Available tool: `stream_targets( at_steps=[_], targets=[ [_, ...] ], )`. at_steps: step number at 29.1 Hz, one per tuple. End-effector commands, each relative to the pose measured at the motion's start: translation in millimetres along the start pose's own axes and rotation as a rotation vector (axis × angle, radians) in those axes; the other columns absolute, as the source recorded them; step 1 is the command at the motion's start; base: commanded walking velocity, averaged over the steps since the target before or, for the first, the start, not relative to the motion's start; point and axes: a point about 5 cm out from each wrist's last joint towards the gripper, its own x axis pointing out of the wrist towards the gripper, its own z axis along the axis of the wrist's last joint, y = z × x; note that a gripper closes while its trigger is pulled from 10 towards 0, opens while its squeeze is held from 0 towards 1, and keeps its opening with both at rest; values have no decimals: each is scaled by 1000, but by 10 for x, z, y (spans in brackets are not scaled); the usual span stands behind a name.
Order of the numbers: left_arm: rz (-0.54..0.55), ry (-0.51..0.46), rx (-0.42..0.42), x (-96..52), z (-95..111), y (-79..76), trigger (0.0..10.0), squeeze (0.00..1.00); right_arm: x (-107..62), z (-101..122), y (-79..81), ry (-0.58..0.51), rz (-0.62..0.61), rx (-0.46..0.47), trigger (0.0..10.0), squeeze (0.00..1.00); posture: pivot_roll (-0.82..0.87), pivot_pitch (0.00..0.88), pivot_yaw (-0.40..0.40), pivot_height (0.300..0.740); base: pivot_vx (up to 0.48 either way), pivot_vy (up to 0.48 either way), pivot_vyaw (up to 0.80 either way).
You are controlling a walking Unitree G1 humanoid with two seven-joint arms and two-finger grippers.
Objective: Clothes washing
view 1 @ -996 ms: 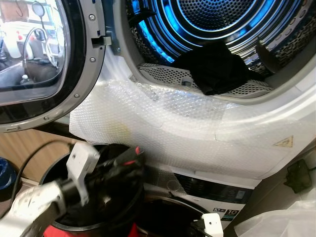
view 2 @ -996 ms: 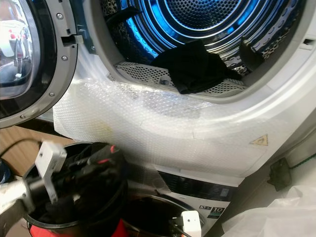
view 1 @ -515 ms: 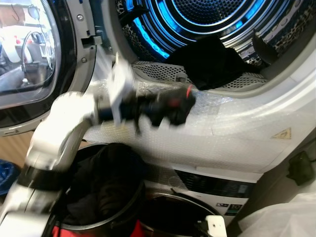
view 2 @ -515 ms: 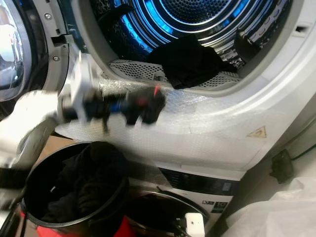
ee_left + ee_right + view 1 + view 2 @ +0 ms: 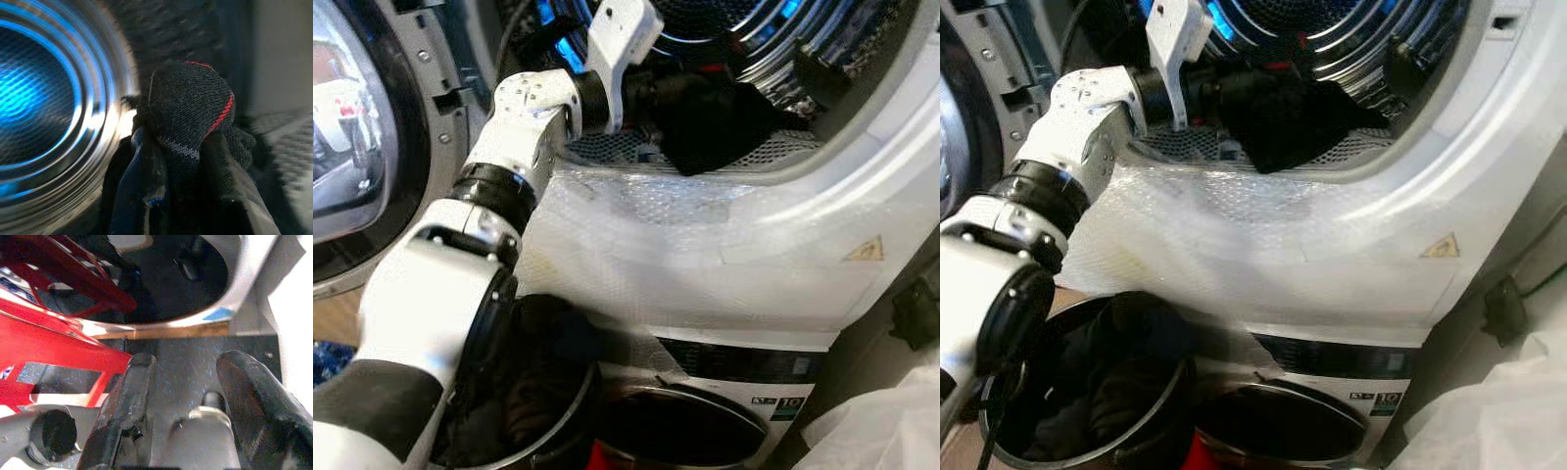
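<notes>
At far left the open dryer door (image 5: 352,147) is hanging beside a black laundry bucket (image 5: 1087,392) holding dark clothes. The left end effector (image 5: 181,161) is reaching into the lit drum (image 5: 754,39), gripping a black sock with red trim (image 5: 188,110) above a dark garment (image 5: 715,127). The right end effector (image 5: 188,391) is hanging low with its fingers spread wide.

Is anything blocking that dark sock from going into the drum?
Nothing visible does. The left claw, shut on the dark sock, is already at the open drum. A black garment lies on the drum's lip, beside the path.
</notes>
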Motion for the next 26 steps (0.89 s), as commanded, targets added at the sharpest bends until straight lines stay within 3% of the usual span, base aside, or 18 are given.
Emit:
stream_targets(
  at_steps=[1, 2, 4, 5, 7, 11, 12, 26],
  targets=[
    [111, 8, 12, -17, 61, 117, 0, 0, -26, -25, -27, -19, -20, 17, 10000, 0, -181, 15, 156, 740, 0, 0, 0],
    [141, 6, -1, -21, 64, 140, 0, 0, -41, -45, -45, -21, -26, 20, 10000, 0, -194, 24, 156, 740, 0, 0, 0],
    [217, 25, -15, -36, 49, 193, 2784, 0, -77, -99, -85, -22, -43, 27, 10000, 0, -215, 38, 159, 740, 0, 0, 0],
    [254, 36, -24, -50, 29, 217, 10000, 0, -97, -130, -101, -21, -49, 28, 10000, 0, -225, 43, 160, 740, 0, 0, 0],
    [304, 55, -33, -65, -6, 243, 10000, 0, -130, -175, -125, -23, -58, 31, 10000, 0, -246, 54, 163, 740, 0, 0, 0],
    [391, 63, -132, -112, -98, 282, 10000, 0, -190, -253, -187, -23, -80, 39, 10000, 0, -272, 63, 159, 740, 0, 0, 0],
    [409, 67, -158, -129, -131, 290, 10000, 722, -206, -270, -206, -23, -86, 41, 10000, 0, -283, 67, 157, 740, 0, 0, 0],
    [429, 67, -180, -130, -143, 294, 10000, 722, -219, -279, -214, -31, -88, 43, 10000, 0, -283, 67, 157, 740, 0, 0, 0]
  ],
)
